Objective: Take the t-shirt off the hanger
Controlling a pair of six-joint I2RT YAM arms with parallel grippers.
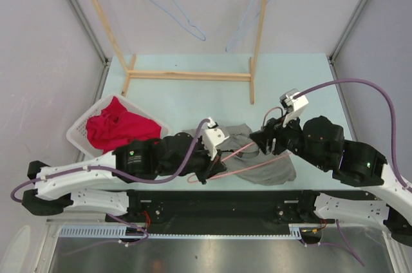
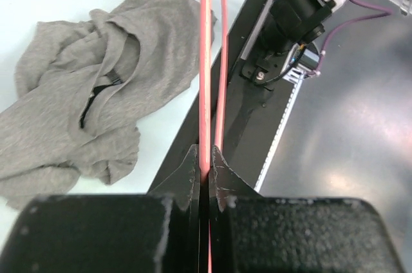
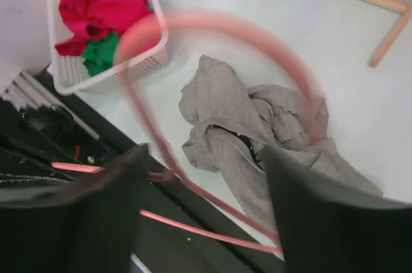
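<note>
The grey t-shirt [image 1: 265, 170] lies crumpled on the table near the front edge, seen also in the left wrist view [image 2: 96, 105] and the right wrist view [image 3: 232, 118]. The thin pink wire hanger [image 2: 205, 93] runs up out of my left gripper [image 2: 205, 157], which is shut on one of its wires. In the top view that left gripper [image 1: 215, 157] sits over the left part of the shirt, and the hanger [image 1: 237, 151] crosses over the cloth. My right gripper [image 3: 205, 150] is open. The hanger [image 3: 212, 22] arcs blurred in front of it, held by neither finger.
A white basket [image 1: 80, 132] with red cloth [image 1: 119, 128] stands at the left; green cloth [image 3: 100, 54] shows in it too. A wooden rack [image 1: 187, 75] stands behind, with two blue wire hangers [image 1: 170, 9] on it. The black base rail [image 2: 244, 93] borders the table's near edge.
</note>
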